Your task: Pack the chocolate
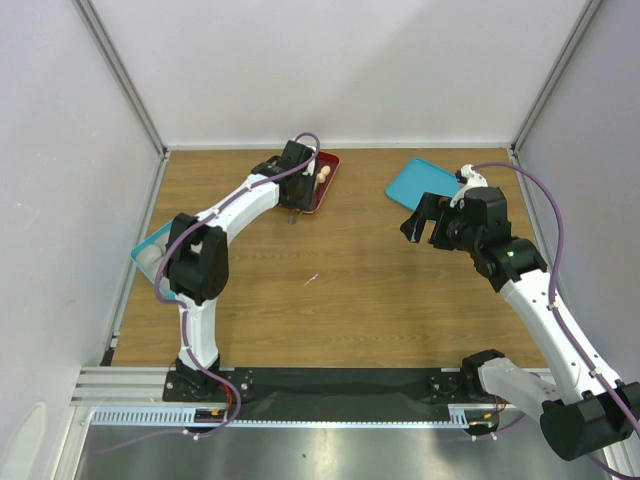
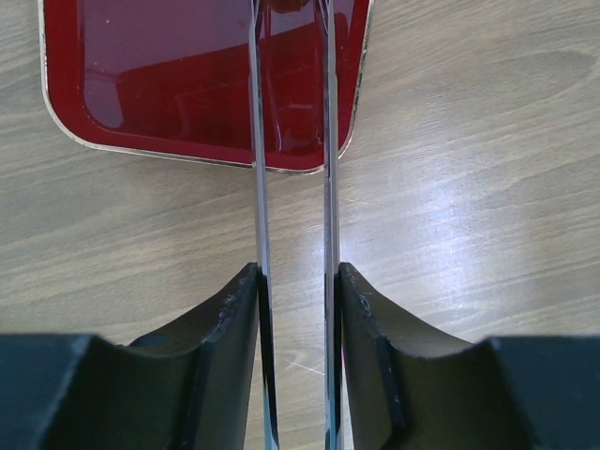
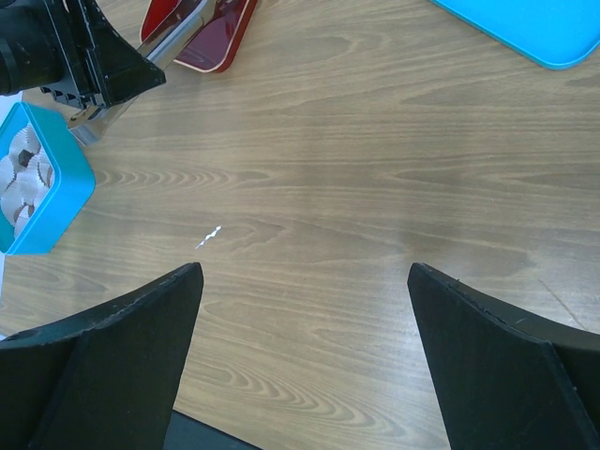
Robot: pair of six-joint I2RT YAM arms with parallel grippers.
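Pale chocolate pieces (image 1: 322, 176) lie in the red tray (image 1: 331, 170) at the back of the table. In the left wrist view the visible part of the red tray (image 2: 169, 84) is bare but for a bit of chocolate at the top edge. My left gripper (image 1: 293, 163) hangs over the tray's near left part. In its own view the left gripper (image 2: 295, 274) is shut on thin metal tongs (image 2: 261, 169), whose two blades reach over the tray's edge, with their tips out of frame. My right gripper (image 3: 305, 277) is open and empty above bare wood, and it also shows in the top view (image 1: 421, 226).
A teal box (image 1: 150, 252) with white paper cups sits at the left edge, and it also shows in the right wrist view (image 3: 42, 187). A teal lid (image 1: 420, 182) lies at the back right. A small white scrap (image 1: 311, 279) lies mid-table.
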